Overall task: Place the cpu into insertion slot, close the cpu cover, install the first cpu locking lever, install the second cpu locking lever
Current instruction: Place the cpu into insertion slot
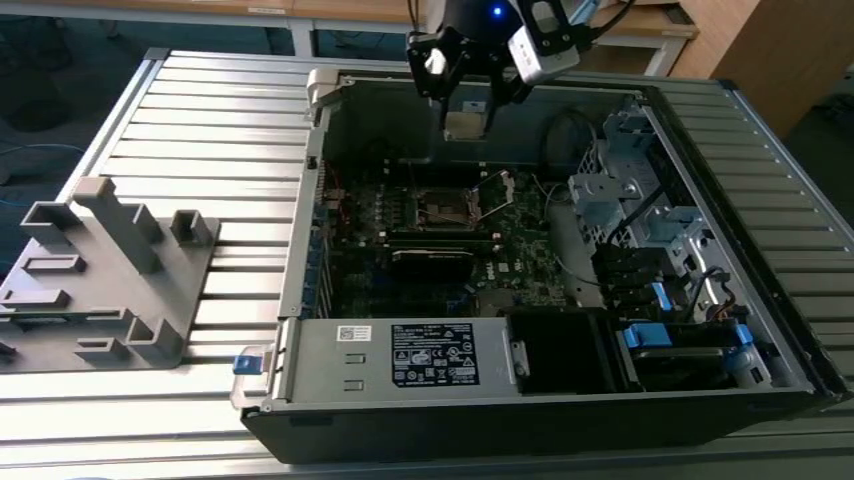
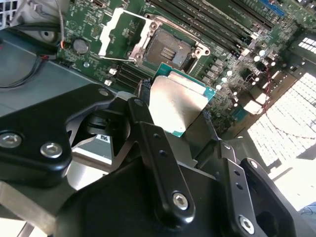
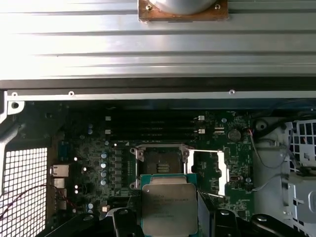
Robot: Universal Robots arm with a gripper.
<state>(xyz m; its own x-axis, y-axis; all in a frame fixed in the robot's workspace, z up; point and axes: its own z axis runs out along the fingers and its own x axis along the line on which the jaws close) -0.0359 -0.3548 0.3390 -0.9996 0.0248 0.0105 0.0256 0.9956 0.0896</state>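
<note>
Clamping the flat square silver-topped cpu (image 2: 178, 106) by opposite edges, black fingers (image 2: 140, 113) hang above the dark square insertion slot (image 2: 168, 49); judged light, stiff, fragile underneath.

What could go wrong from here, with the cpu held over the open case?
The gripper holds the cpu by its edges, off the insertion slot; it might slip, or seat askew and bend contacts. The cpu cover stands open beside the slot, so the chip might catch on it.

Matt silver-grey metal cpu (image 3: 169, 205)
</note>
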